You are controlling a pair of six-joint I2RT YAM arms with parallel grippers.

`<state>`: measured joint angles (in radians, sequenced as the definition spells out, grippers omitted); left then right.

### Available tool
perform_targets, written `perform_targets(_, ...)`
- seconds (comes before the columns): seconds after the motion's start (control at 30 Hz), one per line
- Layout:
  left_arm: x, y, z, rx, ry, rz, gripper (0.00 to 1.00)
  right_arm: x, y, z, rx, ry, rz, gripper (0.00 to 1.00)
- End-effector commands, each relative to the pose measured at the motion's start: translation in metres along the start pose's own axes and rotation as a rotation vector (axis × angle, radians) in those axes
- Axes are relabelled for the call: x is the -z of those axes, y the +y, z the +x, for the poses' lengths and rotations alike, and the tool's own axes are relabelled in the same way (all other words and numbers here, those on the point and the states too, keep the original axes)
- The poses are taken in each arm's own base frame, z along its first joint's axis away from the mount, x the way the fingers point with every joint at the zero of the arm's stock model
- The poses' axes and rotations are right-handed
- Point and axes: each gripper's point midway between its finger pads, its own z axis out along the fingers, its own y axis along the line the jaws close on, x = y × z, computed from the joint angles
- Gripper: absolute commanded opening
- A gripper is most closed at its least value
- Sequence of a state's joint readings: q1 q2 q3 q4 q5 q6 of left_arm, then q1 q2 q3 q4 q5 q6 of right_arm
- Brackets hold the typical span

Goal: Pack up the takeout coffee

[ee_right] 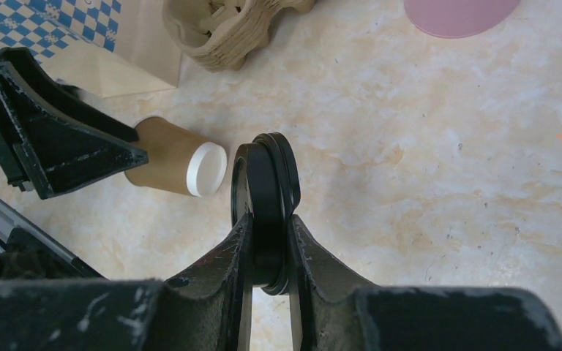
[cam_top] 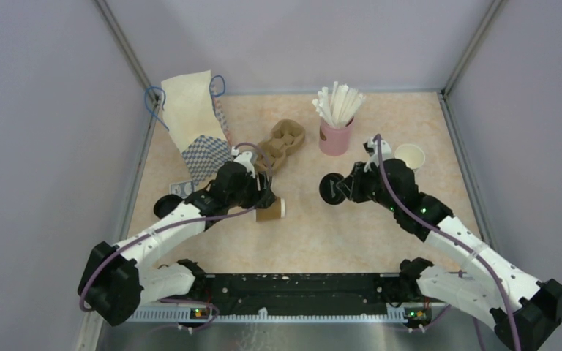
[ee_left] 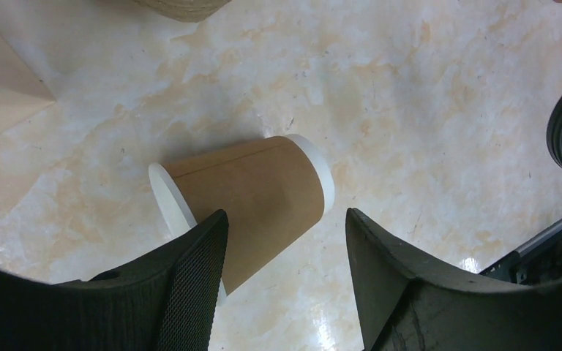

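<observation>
Behind: bag (cam_top: 194, 124), carrier (cam_top: 282, 142), pink cup (cam_top: 335, 137); left claw (ee_left: 285, 219) wide, astride toppled brown cup (ee_left: 256, 186); right claw (ee_right: 271, 219) pinching black lid (ee_right: 267, 175).

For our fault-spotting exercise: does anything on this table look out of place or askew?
Yes. The cup lies on its side, lidless, at the open left gripper. The black lid is apart from it, pinched on edge in the right gripper.

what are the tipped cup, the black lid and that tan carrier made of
Cup: likely kraft paper, matte brown, with a glued side seam and a white rolled rim.
Lid: probably moulded plastic, smooth black with a slight sheen and a stepped rim.
Carrier: looks like moulded paper pulp, with a rough, fibrous, dull tan surface.
</observation>
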<state>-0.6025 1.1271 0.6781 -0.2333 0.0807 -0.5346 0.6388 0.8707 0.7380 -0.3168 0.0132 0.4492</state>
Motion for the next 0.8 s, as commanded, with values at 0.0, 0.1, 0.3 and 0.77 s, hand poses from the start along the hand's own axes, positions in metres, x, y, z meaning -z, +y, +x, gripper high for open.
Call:
perform_targets(0.0, -0.010, 0.000, 0.004, 0.035, 0.004, 0.023, 0.66, 0.007, -0.003, 0.001, 0.023, -0.013, 0.007, 0.14)
perform_targets(0.1, -0.006, -0.010, 0.002, 0.011, 0.026, 0.062, 0.66, 0.006, -0.005, 0.002, 0.026, -0.009, 0.013, 0.15)
perform_targets(0.3, 0.028, -0.031, -0.034, -0.016, -0.077, 0.106, 0.67, 0.003, -0.002, 0.001, 0.026, -0.012, 0.000, 0.14)
perform_targets(0.77, 0.021, 0.019, 0.014, 0.129, 0.002, -0.095, 0.67, 0.007, -0.002, 0.003, 0.027, -0.006, -0.004, 0.14)
